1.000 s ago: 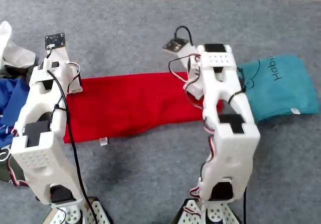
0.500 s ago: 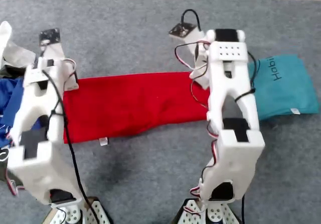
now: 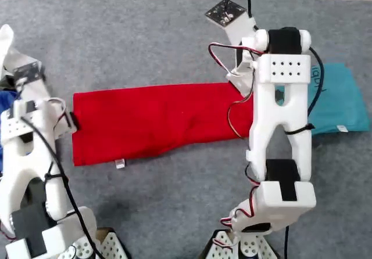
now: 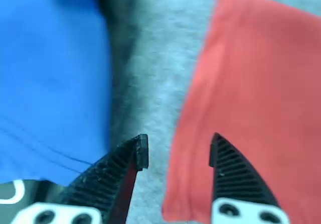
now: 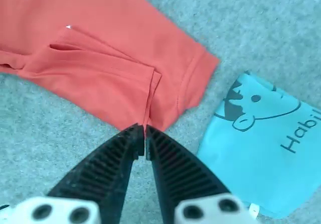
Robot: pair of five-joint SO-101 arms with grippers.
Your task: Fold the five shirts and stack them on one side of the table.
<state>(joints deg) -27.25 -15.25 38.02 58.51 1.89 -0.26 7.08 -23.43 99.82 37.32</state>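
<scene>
A red shirt (image 3: 157, 119), folded into a long band, lies flat across the middle of the grey table. My left gripper (image 4: 178, 151) is open and empty. It hovers over the shirt's left end (image 4: 261, 93), one finger above the red edge and the other above bare table; in the high view this gripper (image 3: 65, 121) sits just left of the shirt. My right gripper (image 5: 144, 131) is shut with nothing in it, raised above the shirt's right end (image 5: 100, 48), where sleeve folds show. A folded teal shirt (image 3: 337, 102) lies just right of the red one.
A blue shirt (image 4: 50, 73) lies close to the left gripper, by the table's left edge. A white cloth (image 3: 14, 61) is bunched at the far left. The teal shirt (image 5: 261, 133) has a printed figure on it. Grey table runs in front of and behind the red shirt.
Both arms have drawn away from the ends of the red shirt. The left arm swung left and back toward its base, and the right arm rose toward the far side. The shirt stays flat.
</scene>
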